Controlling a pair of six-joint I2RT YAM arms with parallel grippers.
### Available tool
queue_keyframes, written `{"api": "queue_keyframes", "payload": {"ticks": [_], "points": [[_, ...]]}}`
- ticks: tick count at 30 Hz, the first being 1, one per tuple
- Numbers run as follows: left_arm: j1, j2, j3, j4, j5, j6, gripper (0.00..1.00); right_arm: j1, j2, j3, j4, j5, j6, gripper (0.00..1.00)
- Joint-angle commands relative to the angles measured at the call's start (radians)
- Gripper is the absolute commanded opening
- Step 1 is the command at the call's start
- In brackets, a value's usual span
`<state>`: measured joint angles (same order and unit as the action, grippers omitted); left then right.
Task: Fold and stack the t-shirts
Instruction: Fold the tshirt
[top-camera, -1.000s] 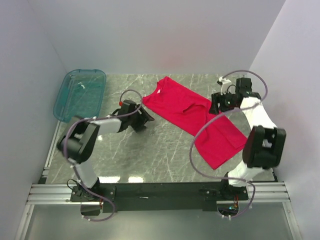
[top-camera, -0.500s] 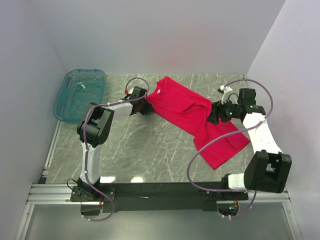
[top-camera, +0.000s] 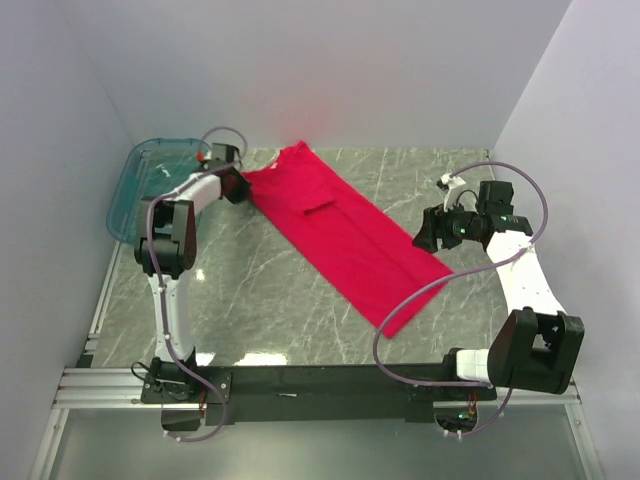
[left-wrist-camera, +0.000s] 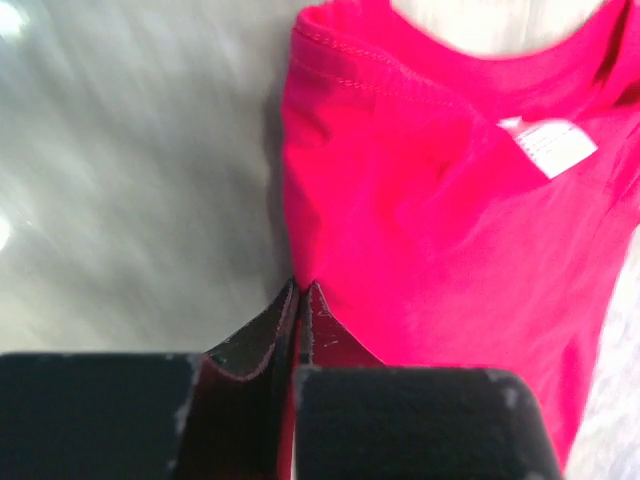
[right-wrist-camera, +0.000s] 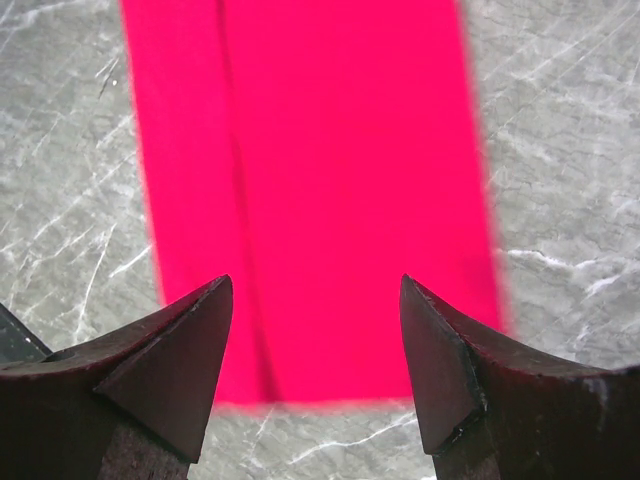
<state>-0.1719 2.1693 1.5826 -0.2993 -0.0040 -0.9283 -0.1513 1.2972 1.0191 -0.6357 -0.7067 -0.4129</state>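
Crimson t-shirt (top-camera: 340, 235) lies diagonally across marble table (top-camera: 270, 290) in top view, far corner by teal tub (top-camera: 122, 205). L wrist cam: left gripper (left-wrist-camera: 300, 290) clenched on shirt edge near collar. R wrist cam: right gripper (right-wrist-camera: 315, 300) spread wide over shirt, holding nothing.

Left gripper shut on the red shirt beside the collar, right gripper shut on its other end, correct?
Only the first half. The left gripper is shut on the t-shirt beside the collar; the right gripper stands open over the cloth, gripping nothing, as the right wrist view shows.
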Motion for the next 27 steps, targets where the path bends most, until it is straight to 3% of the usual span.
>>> {"api": "queue_keyframes", "payload": {"ticks": [1, 4, 5, 8, 10, 14, 16, 19, 22, 23, 24, 27], "points": [[0.061, 0.072, 0.167, -0.115, -0.019, 0.144, 0.06, -0.008, -0.035, -0.002, 0.024, -0.025, -0.001, 0.74], [0.092, 0.112, 0.272, -0.159, 0.042, 0.186, 0.26, -0.008, -0.039, 0.002, 0.005, -0.025, -0.029, 0.74], [0.097, 0.109, 0.289, -0.159, 0.068, 0.195, 0.39, -0.007, -0.041, 0.006, -0.008, -0.043, -0.046, 0.75], [0.095, 0.026, 0.202, -0.058, 0.16, 0.223, 0.53, -0.004, -0.024, 0.033, -0.135, -0.105, -0.231, 0.75], [0.095, -0.063, 0.118, 0.023, 0.211, 0.223, 0.57, 0.001, -0.018, 0.044, -0.229, -0.122, -0.4, 0.75], [0.081, -0.221, -0.04, 0.092, 0.303, 0.215, 0.57, -0.001, -0.044, 0.004, -0.249, -0.062, -0.579, 0.75], [0.066, -0.343, -0.175, 0.139, 0.331, 0.242, 0.58, 0.001, -0.093, -0.063, -0.283, -0.066, -0.792, 0.76], [-0.058, -0.506, -0.307, 0.155, 0.32, 0.363, 0.6, -0.001, -0.191, -0.234, -0.27, -0.01, -1.178, 0.91], [-0.232, -0.676, -0.456, 0.18, 0.166, 0.555, 0.64, -0.001, -0.234, -0.344, -0.173, 0.058, -1.306, 0.96], [-0.371, -0.715, -0.498, 0.195, 0.116, 0.598, 0.65, 0.001, -0.224, -0.34, -0.182, 0.055, -1.323, 0.96], [-0.435, -0.78, -0.541, 0.23, 0.051, 0.673, 0.66, -0.002, -0.204, -0.321, -0.205, 0.049, -1.348, 0.95], [-0.606, -0.876, -0.705, 0.291, 0.038, 0.715, 0.67, -0.066, -0.109, -0.205, -0.335, -0.043, -1.395, 0.91]]}}
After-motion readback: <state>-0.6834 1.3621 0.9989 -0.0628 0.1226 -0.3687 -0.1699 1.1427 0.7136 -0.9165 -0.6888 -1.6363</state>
